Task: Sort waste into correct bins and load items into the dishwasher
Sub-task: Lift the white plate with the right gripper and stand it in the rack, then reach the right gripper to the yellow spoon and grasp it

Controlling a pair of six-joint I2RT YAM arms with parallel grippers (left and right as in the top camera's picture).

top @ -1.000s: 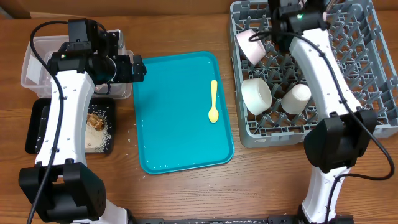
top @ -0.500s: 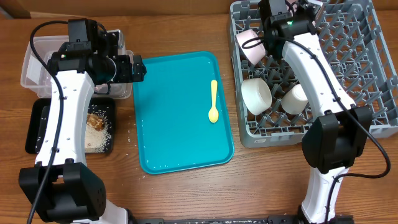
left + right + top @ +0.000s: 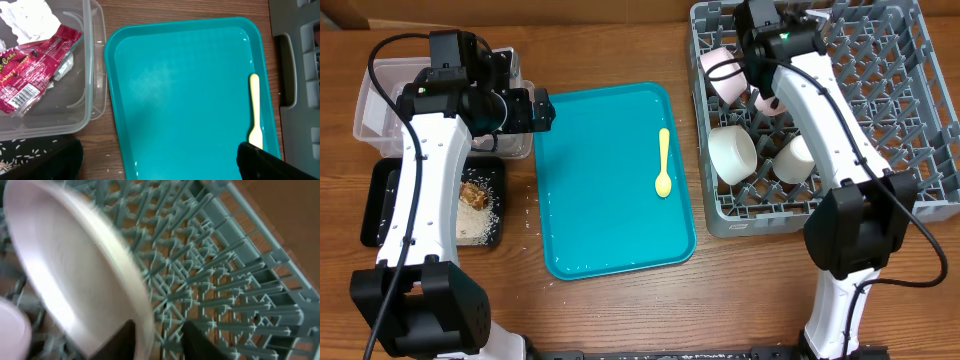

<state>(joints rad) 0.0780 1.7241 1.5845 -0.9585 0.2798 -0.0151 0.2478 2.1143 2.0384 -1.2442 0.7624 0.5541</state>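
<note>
Now right pincer (image 3: 156,332) opening at pink plate (image 3: 65,270) over rack (image 3: 235,285); left pincer (image 3: 157,150) agape, empty.

Left gripper (image 3: 160,167) jaws wide apart; right arm (image 3: 820,100) outstretched.

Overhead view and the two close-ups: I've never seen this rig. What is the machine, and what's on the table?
Two robot arms work at a table. The overhead view looks down from above; each close-up comes from a camera on one wrist. The left gripper is open and empty by a teal tray bearing a yellow spoon. Beside it sit a clear bin of wrappers and a black tray of food scraps. The right gripper is at the rack, a pink plate rim between its fingers; they are opening.
</note>
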